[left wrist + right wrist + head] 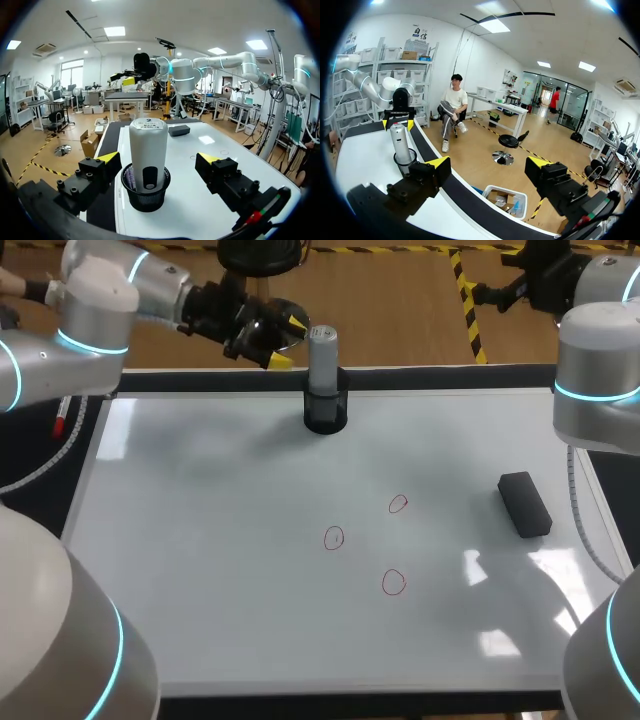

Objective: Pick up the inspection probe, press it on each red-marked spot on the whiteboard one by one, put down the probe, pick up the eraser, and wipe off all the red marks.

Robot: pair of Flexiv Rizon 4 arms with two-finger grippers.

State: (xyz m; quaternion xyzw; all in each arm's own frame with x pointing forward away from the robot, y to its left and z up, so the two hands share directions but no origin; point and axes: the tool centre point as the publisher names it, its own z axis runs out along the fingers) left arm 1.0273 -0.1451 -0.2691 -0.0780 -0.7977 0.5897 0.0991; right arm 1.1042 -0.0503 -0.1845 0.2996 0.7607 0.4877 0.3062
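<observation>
Three red rings (334,538) are lying nearest on the whiteboard (200,570), loosely grouped around its middle, none of them wiped yet. Off to their right the black eraser (525,504) is resting flat, well apart from them. Further on, at the board's far edge, the inspection probe (322,360) is standing upright in a black mesh cup (325,412), its pale grey body sticking well above the rim. Just left of it the left arm (100,300) is holding its jaws wide open, both fingertips still short of the probe and neither touching it, so they are gripping nothing. Farthest off, the right jaws are hanging past the table's far edge, likewise spread wide and empty.

The probe is looking like a stiff, smooth-shelled cylinder, probably light, though that is hard to judge from here. Its slick skin is asking for a firm pinch square across the upper body, above the cup's rim. A straight upward lift is looking wise, since the cup may be loose and could come along or tip.
</observation>
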